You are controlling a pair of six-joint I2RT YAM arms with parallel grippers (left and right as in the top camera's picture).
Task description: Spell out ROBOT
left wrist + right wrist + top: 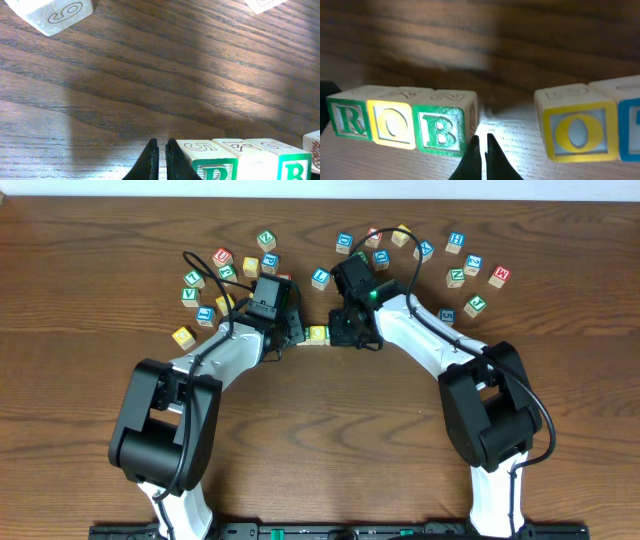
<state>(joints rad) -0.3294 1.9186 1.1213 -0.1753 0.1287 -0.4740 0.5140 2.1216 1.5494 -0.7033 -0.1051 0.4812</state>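
Note:
In the right wrist view, three cubes stand touching in a row: a green R (350, 119), a yellow O (394, 125) and a green B (442, 129). After a gap come a second yellow O (577, 131) and a blue-lettered cube (631, 130) cut off by the frame edge. My right gripper (482, 142) is shut and empty, its tips in that gap just right of the B. My left gripper (161, 150) is shut and empty against the R cube (210, 162); the B cube (292, 167) is further right. Overhead, both grippers (293, 338) (342, 333) hide most of the row except one yellow top (316, 334).
Several other letter cubes lie scattered across the back of the table, for example a red one (222, 257), a blue one (456, 242) and a yellow one (183, 336) at the left. A cube marked 9 (55, 12) lies beyond the left gripper.

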